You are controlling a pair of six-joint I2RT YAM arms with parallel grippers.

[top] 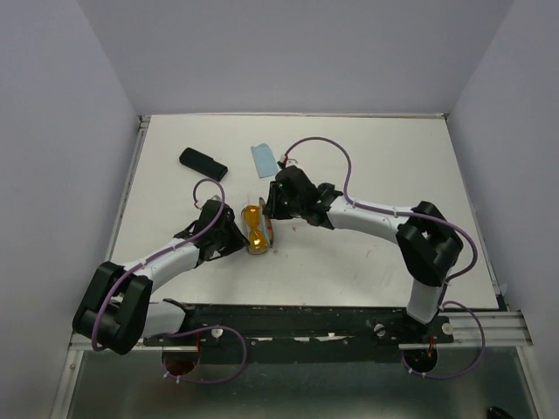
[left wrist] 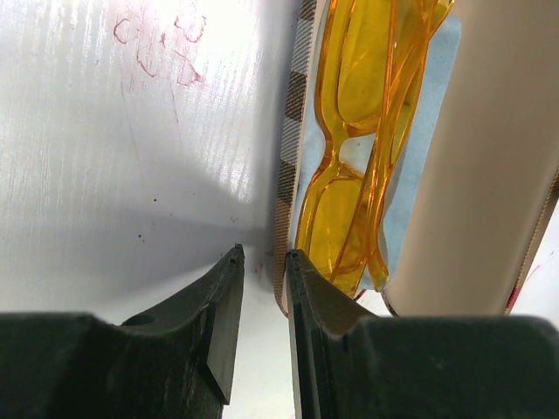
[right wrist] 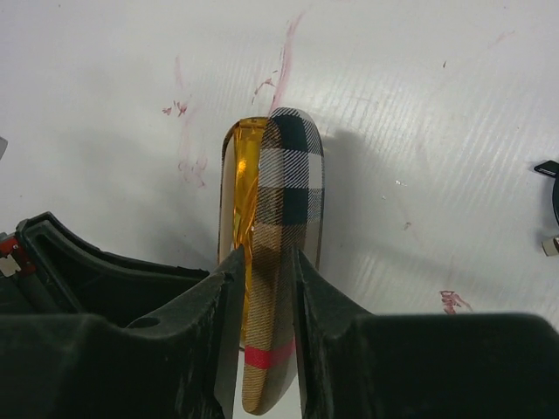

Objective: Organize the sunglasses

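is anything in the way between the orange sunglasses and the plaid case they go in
Nothing visible does: the orange sunglasses already lie inside the open plaid case. The right gripper is closing on the lid. The left gripper straddles the case's rim beside the glasses. Neither blocks them.

Item: orange sunglasses (left wrist: 349,131). Translucent orange wraparound frame, lenses same tint. Folded, temple arms tucked behind front. Lying lengthwise inside open plaid case (left wrist: 293,131), on pale blue surface, beside tan inner wall. Case mid-table; plaid lid stands edge-up alongside glasses. One end of frame shows past lid in right wrist view.
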